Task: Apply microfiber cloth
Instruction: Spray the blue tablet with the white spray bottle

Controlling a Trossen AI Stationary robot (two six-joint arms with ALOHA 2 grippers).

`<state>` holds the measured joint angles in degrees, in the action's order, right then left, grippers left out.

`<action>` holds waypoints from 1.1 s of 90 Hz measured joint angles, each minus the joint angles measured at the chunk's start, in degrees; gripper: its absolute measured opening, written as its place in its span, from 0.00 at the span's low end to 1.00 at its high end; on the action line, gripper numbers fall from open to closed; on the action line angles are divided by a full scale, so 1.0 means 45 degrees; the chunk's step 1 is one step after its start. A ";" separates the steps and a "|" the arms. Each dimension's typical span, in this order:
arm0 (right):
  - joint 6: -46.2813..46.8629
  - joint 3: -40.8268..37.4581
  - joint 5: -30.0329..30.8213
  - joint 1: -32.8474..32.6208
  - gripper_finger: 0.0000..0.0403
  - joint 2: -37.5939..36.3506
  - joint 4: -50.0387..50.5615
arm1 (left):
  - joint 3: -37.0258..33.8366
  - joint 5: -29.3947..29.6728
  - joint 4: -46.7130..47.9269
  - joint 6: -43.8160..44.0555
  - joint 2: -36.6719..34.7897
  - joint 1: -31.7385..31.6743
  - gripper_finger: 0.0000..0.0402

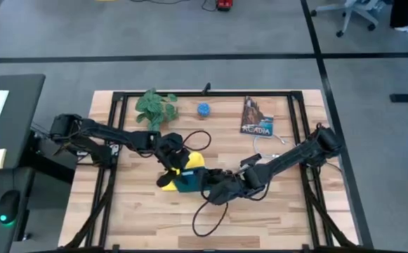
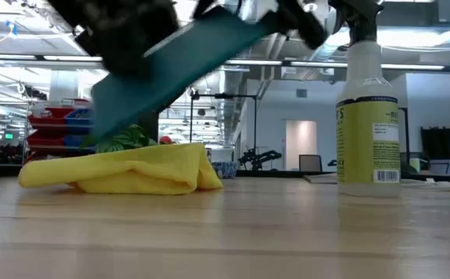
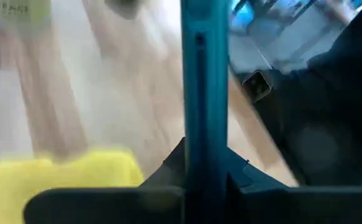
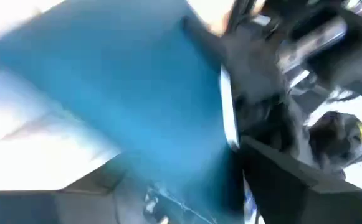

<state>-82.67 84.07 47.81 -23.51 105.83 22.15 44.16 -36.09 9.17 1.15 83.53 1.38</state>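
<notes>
Yellow cloth: The microfiber cloth [image 2: 124, 170] lies bunched in a soft heap on the wooden table [image 1: 281, 211], near the middle. No claw holds it. From above it peeks out beside and under the blue thing.

Blue thing: A flat teal tablet [image 2: 174, 62] is up in the air, tilted, with its low end over the cloth heap. I cannot see if that end touches the cloth.

Left claw: The left gripper [image 1: 170, 151] is at the tablet's near end. In its wrist view the tablet's thin edge [image 3: 204, 93] stands between its dark fingers, so I think it is clamped on the tablet.

Right claw: The right gripper [image 1: 218, 188] is at the tablet's other side. Its wrist view is filled with the teal face, and I cannot tell if its fingers are shut or apart.

Slip risk: The tablet is slanted and smooth. If one claw lets go too soon, it could slide down and bang on the table.

Cloth risk: The cloth is floppy and folded up. A claw may pinch only one layer, or push the heap away.

Tangle risk: A black cable [image 1: 207, 221] loops from the right arm above the table. It could catch.

Bump risk: The two claws are very near each other. A spray bottle [image 2: 368, 116] stands close beside the right arm.
</notes>
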 joint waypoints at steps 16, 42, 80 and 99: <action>-0.0121 0.0011 0.1721 0.0026 0.65 0.0018 0.0118 | 0.0106 0.0544 0.1004 -0.0215 -0.0103 0.0063 0.01; 0.2684 0.0015 0.2260 -0.0088 0.65 -0.2076 -0.0459 | -0.0404 0.1558 0.1667 -0.0481 -0.0854 -0.0087 0.01; 1.6319 0.0050 -0.1145 0.0246 0.64 -0.8519 0.6168 | -0.1335 0.3492 -0.0808 0.0341 -0.4590 -0.0230 0.01; 2.3555 -0.1612 -0.5985 0.0825 0.64 -0.9831 1.0562 | -0.1354 0.4543 -0.0868 0.0325 -0.4877 0.0026 0.02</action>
<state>23.33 76.81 20.88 -19.80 61.59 69.68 38.06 -15.64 5.26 2.61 61.58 1.50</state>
